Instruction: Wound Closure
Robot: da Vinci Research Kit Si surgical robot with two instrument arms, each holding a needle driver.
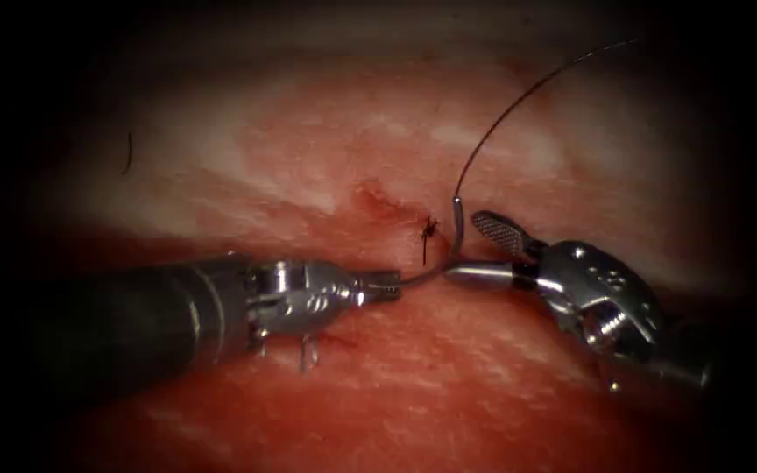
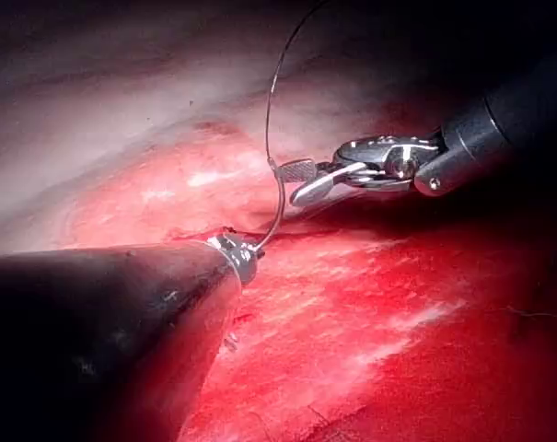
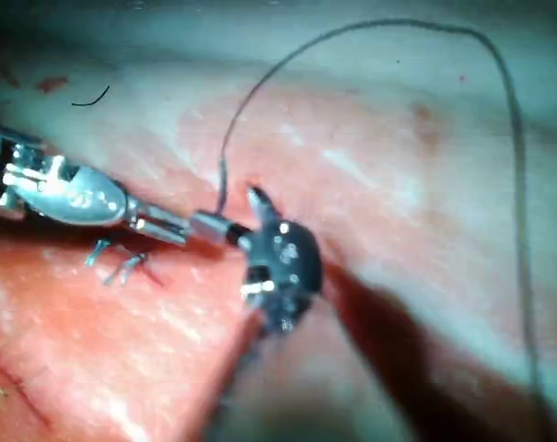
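Needle held at its point end by left tool, over the cut.

Left tool [image 1: 383,289]: jaws clamped on the needle [image 1: 435,270] near its tip. Needle curves toward 2 o'clock, thread [image 1: 501,118] end up, clear of the tissue [image 1: 484,412]. Right tool [image 1: 479,250]: jaws apart astride the needle's thread end, holding nothing, nearer that end. Knot [image 1: 428,229] at 11 o'clock.

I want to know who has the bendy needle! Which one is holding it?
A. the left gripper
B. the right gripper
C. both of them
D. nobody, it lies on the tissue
A. The left gripper is shut on one end of the curved needle, while the right gripper stands open around its other end.
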